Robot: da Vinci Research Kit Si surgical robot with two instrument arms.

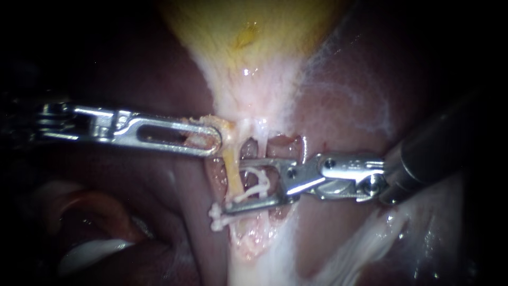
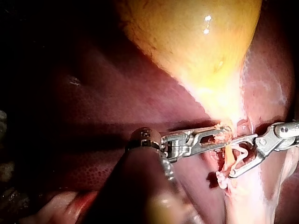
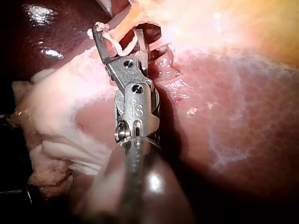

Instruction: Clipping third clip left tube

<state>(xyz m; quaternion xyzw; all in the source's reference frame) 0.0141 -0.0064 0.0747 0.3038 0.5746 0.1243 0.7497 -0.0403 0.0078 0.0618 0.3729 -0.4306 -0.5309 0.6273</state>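
Observation:
The left tube, thin and yellow, runs down from the gallbladder neck. My right instrument straddles it with its jaws wide apart, one on each side. They carry an open white clip that bridges both jaws around the tube. Another white clip sits on the tube just beyond the lower jaw's tip. My left instrument has its slotted jaws shut on yellowish tissue beside the neck, held to the left. The wrist views show the same: my left instrument, my right instrument.
The yellow gallbladder fills the top centre, with dark red liver on both sides. White filmy tissue spreads at the lower right. Raw dissected tissue lies just right of the tube.

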